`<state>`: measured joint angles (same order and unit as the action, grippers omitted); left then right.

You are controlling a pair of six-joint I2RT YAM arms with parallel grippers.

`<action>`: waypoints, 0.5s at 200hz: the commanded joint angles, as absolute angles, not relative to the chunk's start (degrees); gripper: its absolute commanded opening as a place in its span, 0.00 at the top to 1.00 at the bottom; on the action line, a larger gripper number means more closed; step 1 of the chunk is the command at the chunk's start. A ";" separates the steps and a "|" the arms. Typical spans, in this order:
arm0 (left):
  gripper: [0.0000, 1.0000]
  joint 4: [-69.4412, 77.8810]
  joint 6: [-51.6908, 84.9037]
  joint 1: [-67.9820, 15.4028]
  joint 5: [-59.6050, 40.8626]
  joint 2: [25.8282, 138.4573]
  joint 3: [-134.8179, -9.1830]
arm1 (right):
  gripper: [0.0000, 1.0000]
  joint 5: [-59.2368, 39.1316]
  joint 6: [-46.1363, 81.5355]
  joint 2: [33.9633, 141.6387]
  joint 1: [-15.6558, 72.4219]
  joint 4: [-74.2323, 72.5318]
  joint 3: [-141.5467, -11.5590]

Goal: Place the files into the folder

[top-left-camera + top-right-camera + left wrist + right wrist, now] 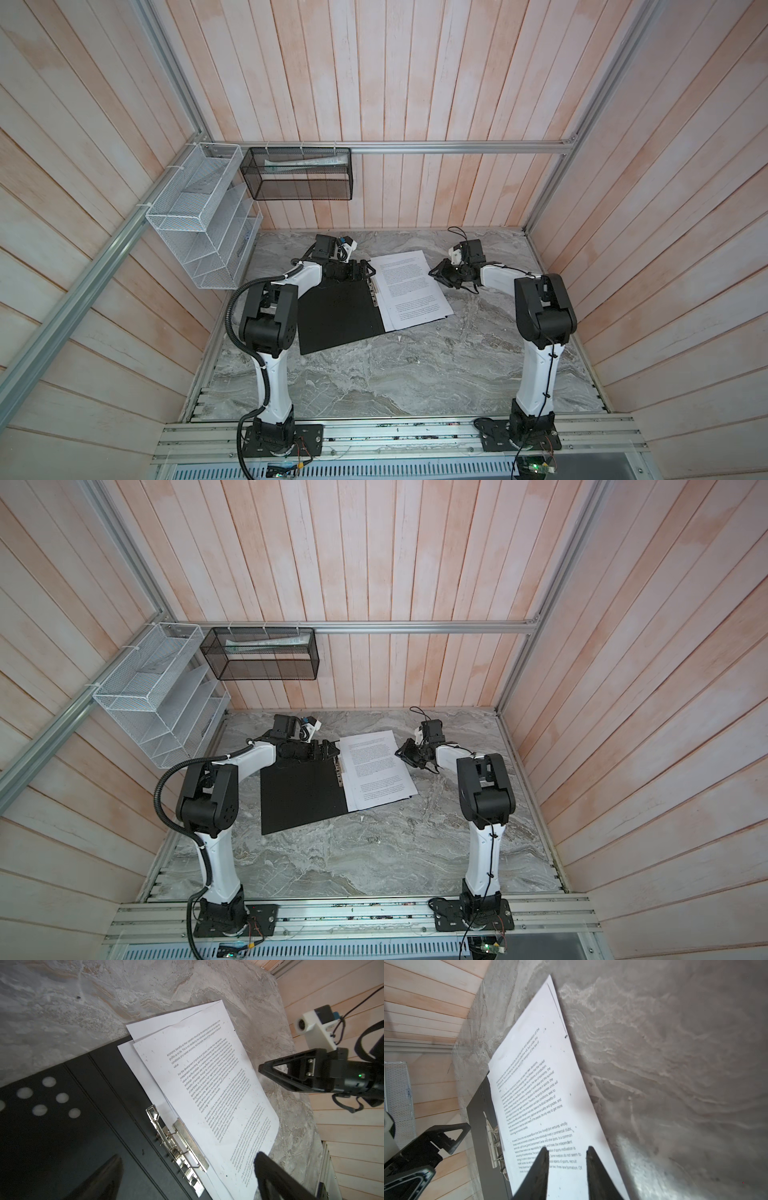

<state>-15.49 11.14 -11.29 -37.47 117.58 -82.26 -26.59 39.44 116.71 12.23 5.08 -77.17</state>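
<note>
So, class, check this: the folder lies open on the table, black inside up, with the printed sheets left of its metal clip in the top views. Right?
Not quite: the printed sheets lie right of the metal clip, as both top views show. The folder does lie open on the table, black inside up.

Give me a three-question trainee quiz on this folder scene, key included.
1. True or false: the folder lies open, black inside up.
2. The files lie: A) left of the metal clip; B) right of it; C) in a gripper's fingers.
3. Left gripper or right gripper: whose fingers stand wider apart?
Key: 1 true; 2 B; 3 left gripper.
</note>
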 commanded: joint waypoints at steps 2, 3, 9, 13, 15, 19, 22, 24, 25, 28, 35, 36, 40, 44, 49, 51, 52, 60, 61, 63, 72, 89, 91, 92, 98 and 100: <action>0.00 -15.55 10.00 -11.25 -37.97 118.65 -82.42 | 0.67 -21.18 37.07 112.83 11.45 8.19 -77.26; 0.00 -15.55 10.01 -11.25 -37.97 118.61 -82.43 | 0.67 -21.09 36.99 112.84 11.44 8.31 -77.35; 0.00 -15.64 10.09 -11.24 -38.10 118.65 -82.42 | 0.67 -20.63 36.49 113.23 11.26 10.02 -77.89; 0.00 -15.75 10.12 -11.25 -38.19 118.64 -82.49 | 0.67 -20.57 36.12 113.63 11.13 10.96 -78.18; 0.00 -15.80 10.24 -11.25 -38.22 118.61 -82.52 | 0.67 -20.57 35.99 113.86 11.15 11.40 -78.32; 0.00 -15.96 10.32 -11.25 -38.31 118.70 -82.57 | 0.67 -20.64 35.76 114.17 11.16 12.01 -78.49; 0.00 -16.09 10.44 -11.25 -38.46 118.81 -82.60 | 0.67 -20.73 35.63 114.46 11.16 12.36 -78.42; 0.00 -16.11 10.52 -11.21 -38.53 118.82 -82.61 | 0.67 -20.81 35.54 114.57 11.21 12.52 -78.47; 0.00 -16.14 10.53 -11.23 -38.56 118.87 -82.62 | 0.67 -20.91 35.52 114.63 11.18 12.59 -78.52; 0.00 -16.29 10.67 -11.20 -38.70 118.99 -82.66 | 0.67 -21.06 35.47 114.84 11.19 12.72 -78.41; 0.00 -16.55 10.76 -11.27 -38.99 119.17 -82.75 | 0.67 -21.65 35.50 115.42 11.21 12.83 -78.11; 0.00 -16.58 10.79 -11.26 -39.01 119.22 -82.77 | 0.67 -21.72 35.51 115.50 11.18 12.83 -78.08; 0.00 -16.75 10.81 -11.25 -39.06 119.20 -82.80 | 0.67 -22.19 35.51 115.68 11.21 12.83 -77.82; 0.00 -16.86 10.78 -11.25 -39.19 119.35 -82.78 | 0.67 -22.44 35.51 115.97 11.22 12.83 -77.76; 0.00 -16.96 10.76 -11.24 -39.11 119.34 -82.79 | 0.67 -22.75 35.59 116.14 11.24 12.79 -77.46; 0.00 -16.96 10.80 -11.25 -39.07 119.35 -82.79 | 0.67 -22.91 35.64 116.20 11.20 12.76 -77.26; 0.00 -16.96 10.76 -11.20 -39.05 119.35 -82.71 | 0.67 -23.01 35.66 116.28 11.18 12.71 -77.17; 0.00 -16.97 10.68 -11.25 -38.96 119.23 -82.62 | 0.67 -23.75 35.85 116.47 11.25 12.17 -76.69; 0.00 -16.97 10.66 -11.29 -38.95 119.25 -82.62 | 0.67 -23.79 35.85 116.46 11.34 12.11 -76.62; 0.00 -16.96 10.64 -11.26 -38.94 119.22 -82.62 | 0.67 -23.96 35.92 116.52 11.27 12.01 -76.46; 0.00 -17.07 10.63 -11.25 -39.00 119.16 -82.57 | 0.67 -24.80 36.20 116.71 11.25 11.62 -75.91; 0.00 -17.14 10.63 -11.23 -39.18 119.14 -82.62 | 0.67 -26.91 36.69 117.48 11.36 11.08 -75.53; 0.00 -17.14 10.63 -11.24 -39.15 119.13 -82.57 | 0.67 -27.14 36.70 117.61 11.34 11.07 -75.51; 0.00 -17.14 10.68 -11.20 -39.17 119.15 -82.60 | 0.67 -27.24 36.72 117.65 11.34 11.07 -75.55; 0.00 -17.07 10.74 -11.25 -39.24 119.19 -82.62 | 0.67 -27.75 36.78 118.09 11.34 11.47 -75.59; 0.00 -16.99 10.79 -11.25 -39.25 119.20 -82.62 | 0.67 -27.83 36.82 118.23 11.29 11.57 -75.68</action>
